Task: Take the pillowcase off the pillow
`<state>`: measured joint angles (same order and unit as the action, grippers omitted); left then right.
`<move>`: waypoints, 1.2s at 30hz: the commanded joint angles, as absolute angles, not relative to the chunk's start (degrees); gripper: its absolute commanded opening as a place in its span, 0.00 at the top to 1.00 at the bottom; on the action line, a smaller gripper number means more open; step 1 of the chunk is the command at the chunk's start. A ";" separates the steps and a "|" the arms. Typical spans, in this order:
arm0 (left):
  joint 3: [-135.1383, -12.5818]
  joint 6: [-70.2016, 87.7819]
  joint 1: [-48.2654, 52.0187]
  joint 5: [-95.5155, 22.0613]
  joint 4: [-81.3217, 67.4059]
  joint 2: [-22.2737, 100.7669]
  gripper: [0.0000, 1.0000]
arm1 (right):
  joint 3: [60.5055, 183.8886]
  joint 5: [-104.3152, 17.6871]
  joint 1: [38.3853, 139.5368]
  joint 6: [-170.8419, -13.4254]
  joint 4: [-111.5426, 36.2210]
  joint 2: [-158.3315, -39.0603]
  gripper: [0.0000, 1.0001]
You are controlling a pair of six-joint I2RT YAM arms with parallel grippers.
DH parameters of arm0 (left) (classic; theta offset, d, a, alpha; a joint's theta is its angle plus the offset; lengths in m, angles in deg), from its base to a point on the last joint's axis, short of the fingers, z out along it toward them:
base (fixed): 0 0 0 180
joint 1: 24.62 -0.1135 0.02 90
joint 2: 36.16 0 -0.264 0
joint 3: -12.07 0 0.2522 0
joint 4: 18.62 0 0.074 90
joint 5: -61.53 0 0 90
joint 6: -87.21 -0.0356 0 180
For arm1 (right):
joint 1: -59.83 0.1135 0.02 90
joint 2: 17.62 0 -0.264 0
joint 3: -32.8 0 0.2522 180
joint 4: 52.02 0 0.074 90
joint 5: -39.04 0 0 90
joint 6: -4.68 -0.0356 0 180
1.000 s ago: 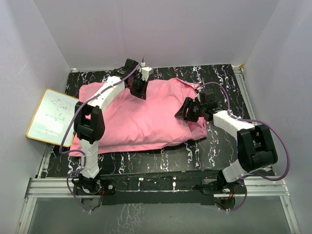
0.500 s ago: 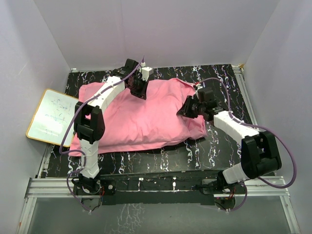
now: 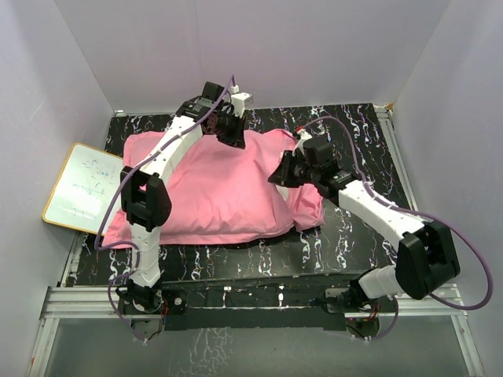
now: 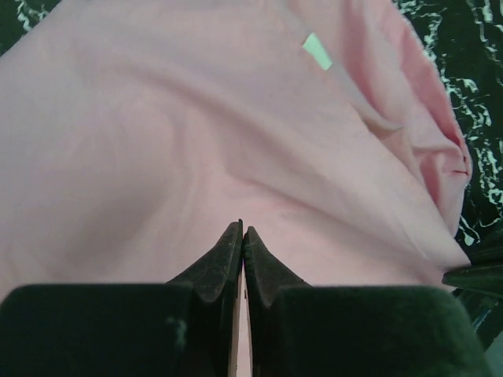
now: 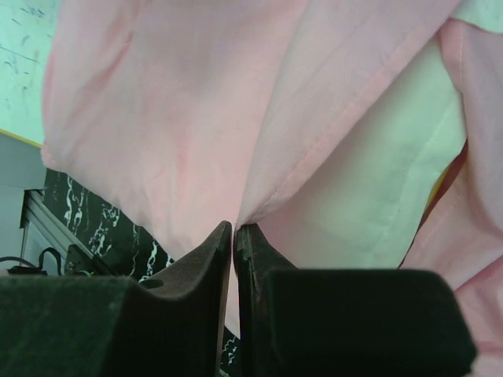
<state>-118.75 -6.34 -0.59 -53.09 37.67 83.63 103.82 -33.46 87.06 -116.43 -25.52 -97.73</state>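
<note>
Pink pillowcase (image 3: 212, 188) lies mid-table. Over the last second we note the right gripper (image 5: 234, 229), clamped on its hem, has dragged leftward, baring white pillow (image 5: 377, 204). Left gripper (image 4: 242, 229), shut and empty above the fabric, has risen slightly. Peeling looks begun.

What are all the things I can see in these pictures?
pillowcase: one, pink, lying across the middle of the table.
pillow: one, white, inside the pillowcase, peeking out at its open end in the right wrist view.
whiteboard: one, white with a yellow frame, at the table's left edge.
table: one, black with white marbling, under everything.
left arm: one, white and black, reaching to the pillowcase's far edge.
right arm: one, white and black, reaching to the pillowcase's right end.
left end effector: one, black, shut and empty above the pillowcase.
right end effector: one, black, shut on the pillowcase's hem.
</note>
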 commanded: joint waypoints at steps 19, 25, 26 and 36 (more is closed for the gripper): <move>-124.77 -6.38 5.81 -58.99 46.13 91.28 0.45 | 103.59 -26.79 96.07 -121.44 -40.54 -107.13 0.92; -117.46 -12.00 5.78 -46.80 44.89 89.94 0.84 | 102.19 -28.65 95.33 -120.66 -39.40 -104.71 0.92; -116.13 -12.65 5.64 -45.31 44.09 89.54 0.90 | 102.00 -28.16 94.52 -120.80 -38.99 -104.17 0.91; -117.85 -12.95 4.43 -44.93 41.22 85.28 1.00 | 101.04 -24.70 77.97 -121.61 -33.62 -101.04 0.30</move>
<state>-115.69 -11.85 5.79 -46.99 40.77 90.95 100.28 -25.70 80.61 -122.33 -35.05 -102.28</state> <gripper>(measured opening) 0.007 0.634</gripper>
